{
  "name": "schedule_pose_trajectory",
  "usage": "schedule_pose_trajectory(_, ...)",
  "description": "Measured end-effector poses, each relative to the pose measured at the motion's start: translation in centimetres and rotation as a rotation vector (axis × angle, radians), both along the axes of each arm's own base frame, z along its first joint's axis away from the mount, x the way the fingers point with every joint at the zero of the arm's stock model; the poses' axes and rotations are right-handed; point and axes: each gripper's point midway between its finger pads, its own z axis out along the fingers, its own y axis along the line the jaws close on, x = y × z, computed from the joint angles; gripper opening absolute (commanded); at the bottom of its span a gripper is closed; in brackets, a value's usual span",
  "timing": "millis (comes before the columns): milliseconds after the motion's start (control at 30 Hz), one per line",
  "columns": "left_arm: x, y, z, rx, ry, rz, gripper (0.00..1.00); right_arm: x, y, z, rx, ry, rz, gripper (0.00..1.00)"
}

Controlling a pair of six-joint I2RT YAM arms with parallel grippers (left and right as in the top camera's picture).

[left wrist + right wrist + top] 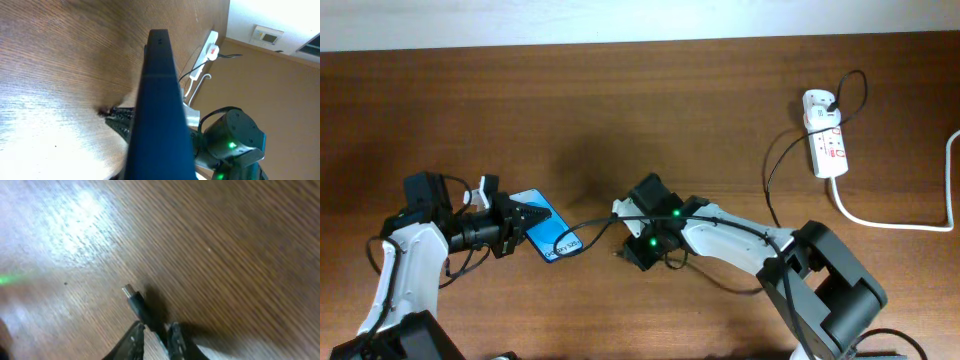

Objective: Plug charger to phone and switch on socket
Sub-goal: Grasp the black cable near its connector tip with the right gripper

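My left gripper (pixel 523 222) is shut on the phone (pixel 549 238) and holds it tilted well above the table at the left. In the left wrist view the phone (pixel 159 115) fills the middle as a dark blue slab that hides my fingers. The charger (pixel 769 178), a thin black cable, runs from its white adapter (pixel 817 102) on the socket (pixel 826 142) down to my right arm. My right gripper (pixel 156 330) is slightly open at the cable, and its plug tip (pixel 129 290) sticks out ahead over the wood. The socket (pixel 207 51) shows far off.
The socket's thick white cord (pixel 892 223) curves off the right edge of the table. The right arm's base (pixel 853 358) stands at the lower right. Its wrist with green lights (pixel 229 141) sits to the right of the phone. The table is bare brown wood (pixel 620 110).
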Motion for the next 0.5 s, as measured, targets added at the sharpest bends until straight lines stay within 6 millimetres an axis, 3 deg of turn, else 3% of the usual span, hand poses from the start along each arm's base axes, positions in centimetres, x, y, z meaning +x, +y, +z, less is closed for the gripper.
schedule_pose_trajectory(200, 0.0, 0.0, 0.0, 0.000, 0.000, 0.000, 0.00, -0.4, -0.4, 0.1, -0.036, 0.013, 0.012, 0.37)
schedule_pose_trajectory(500, 0.0, 0.0, 0.0, 0.000, 0.000, 0.000, 0.00, -1.3, -1.4, 0.1, -0.058, -0.104, 0.300, 0.44)
